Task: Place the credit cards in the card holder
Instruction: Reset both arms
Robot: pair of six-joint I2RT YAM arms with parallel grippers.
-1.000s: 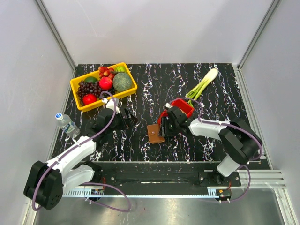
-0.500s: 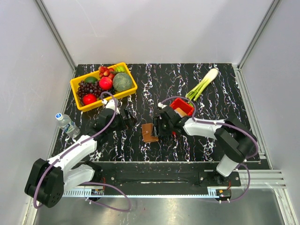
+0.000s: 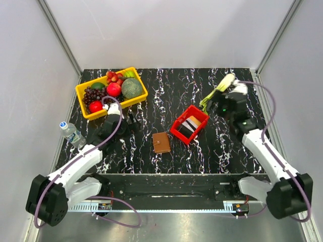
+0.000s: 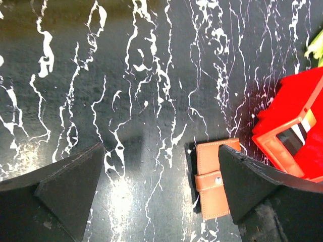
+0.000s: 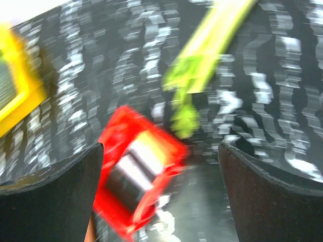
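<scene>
The brown leather card holder [image 3: 161, 142] lies closed and flat on the black marble table, its snap strap fastened. In the left wrist view it [image 4: 214, 179] lies by my right fingertip. The credit cards [image 3: 189, 125], black, whitish and tan, stand in the red bin [image 3: 198, 115] to its right. They show blurred in the right wrist view [image 5: 133, 169]. My left gripper [image 3: 132, 122] is open and empty, to the left of the holder [image 4: 161, 196]. My right gripper [image 3: 218, 107] is open and empty, raised behind the bin near the leek [image 5: 161, 191].
A yellow basket of fruit [image 3: 81, 91] stands at the back left. A leek [image 3: 218, 91] lies at the back right, under the right wrist. A small water bottle [image 3: 71, 133] stands at the left edge. The red bin also shows in the left wrist view [image 4: 298, 131].
My right arm has pulled back from the card holder to the back right, near the leek. The holder now lies flat and closed. The left arm has barely moved.
</scene>
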